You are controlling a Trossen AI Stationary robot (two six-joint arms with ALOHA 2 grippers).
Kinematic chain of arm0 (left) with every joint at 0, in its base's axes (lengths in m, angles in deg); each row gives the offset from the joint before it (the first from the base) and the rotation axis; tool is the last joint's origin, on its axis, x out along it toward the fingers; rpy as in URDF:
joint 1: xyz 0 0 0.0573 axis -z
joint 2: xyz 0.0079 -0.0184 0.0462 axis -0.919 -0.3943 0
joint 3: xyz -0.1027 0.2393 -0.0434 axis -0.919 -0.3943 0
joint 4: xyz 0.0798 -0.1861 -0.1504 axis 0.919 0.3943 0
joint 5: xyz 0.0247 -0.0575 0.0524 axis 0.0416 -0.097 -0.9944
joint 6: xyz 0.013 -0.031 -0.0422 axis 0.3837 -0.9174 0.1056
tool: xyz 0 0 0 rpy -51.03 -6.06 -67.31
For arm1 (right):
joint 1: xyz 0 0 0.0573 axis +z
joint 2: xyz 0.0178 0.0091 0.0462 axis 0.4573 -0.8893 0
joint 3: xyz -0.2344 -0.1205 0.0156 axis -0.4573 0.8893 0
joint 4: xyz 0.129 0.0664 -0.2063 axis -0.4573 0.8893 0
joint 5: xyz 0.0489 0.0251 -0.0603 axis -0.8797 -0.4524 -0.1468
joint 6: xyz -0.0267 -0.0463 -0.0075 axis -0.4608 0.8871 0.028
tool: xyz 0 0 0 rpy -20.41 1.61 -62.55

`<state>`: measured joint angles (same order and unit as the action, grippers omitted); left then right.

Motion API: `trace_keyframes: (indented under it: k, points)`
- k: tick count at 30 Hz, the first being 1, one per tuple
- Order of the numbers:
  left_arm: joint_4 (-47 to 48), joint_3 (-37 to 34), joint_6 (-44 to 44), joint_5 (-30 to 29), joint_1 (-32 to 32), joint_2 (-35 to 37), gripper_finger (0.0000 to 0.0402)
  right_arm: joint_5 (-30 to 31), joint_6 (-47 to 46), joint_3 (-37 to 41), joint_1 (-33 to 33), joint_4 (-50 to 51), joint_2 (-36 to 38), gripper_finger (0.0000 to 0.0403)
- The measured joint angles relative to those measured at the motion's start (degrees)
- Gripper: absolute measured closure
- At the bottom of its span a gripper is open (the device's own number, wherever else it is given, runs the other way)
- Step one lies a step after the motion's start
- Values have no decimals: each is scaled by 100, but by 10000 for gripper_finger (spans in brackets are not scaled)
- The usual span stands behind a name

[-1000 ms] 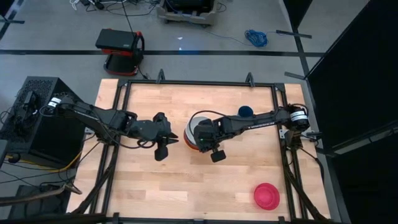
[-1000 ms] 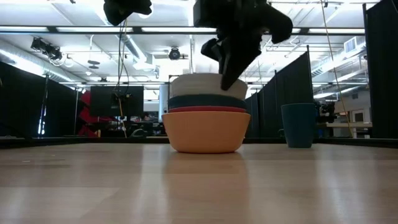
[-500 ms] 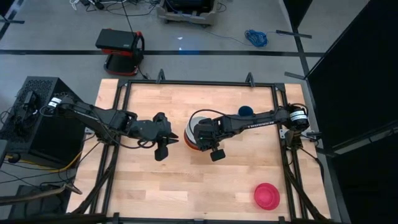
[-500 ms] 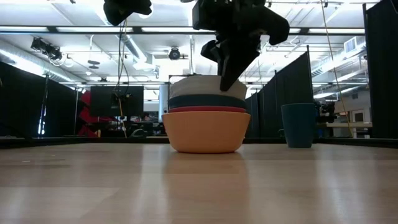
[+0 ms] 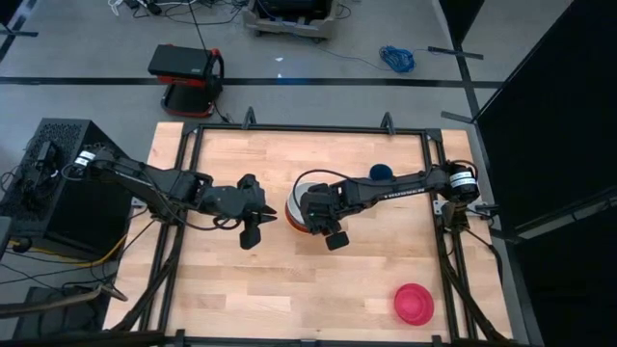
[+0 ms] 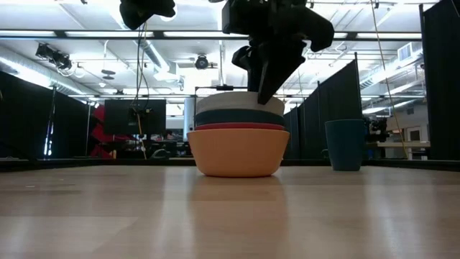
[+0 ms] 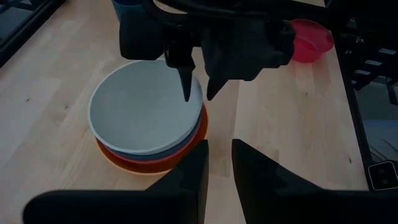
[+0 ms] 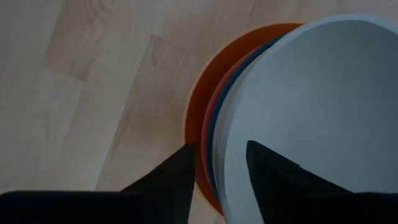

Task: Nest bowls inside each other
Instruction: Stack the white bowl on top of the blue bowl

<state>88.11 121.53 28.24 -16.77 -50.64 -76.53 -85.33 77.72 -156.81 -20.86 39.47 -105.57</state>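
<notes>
A nested stack of bowls stands mid-table: a white bowl point(image 7: 144, 106) inside a teal one point(image 6: 237, 117), inside a red-orange one point(image 6: 237, 127), inside a large orange bowl point(image 6: 237, 152) that rests on the wood. My right gripper point(image 8: 214, 165) is open above the stack's near-right rim, pointing steeply down. One of its fingers stands outside the white rim and one inside. My left gripper point(image 7: 219, 162) hovers left of the stack, slightly open and holding nothing. A dark blue cup point(image 5: 382, 173) and a magenta-pink bowl point(image 5: 414, 303) sit apart.
The dark blue cup point(image 6: 345, 144) stands upright behind and right of the stack. The pink bowl point(image 7: 308, 38) lies near the table's near right corner. A black metal frame point(image 5: 183, 193) runs along the table's sides. Bare wood stretches across the near left.
My right gripper has opened at the white bowl's rim without shifting. The white bowl has dropped lower into the teal bowl and now sits level in the stack.
</notes>
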Motion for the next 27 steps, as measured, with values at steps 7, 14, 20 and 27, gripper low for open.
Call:
trace_keyframes:
  k: [7,14,20,27]
  points:
    - [1,0,0,0,0,-1,344,20,-4,-1,0,-5,1,245]
    - [3,0,0,0,1,-1,344,25,5,-3,0,-5,0,258]
    - [3,0,2,0,1,-1,344,216,-4,-5,-9,-8,63,262]
    - [5,0,3,0,1,-1,344,204,-78,-6,-9,-80,272,250]
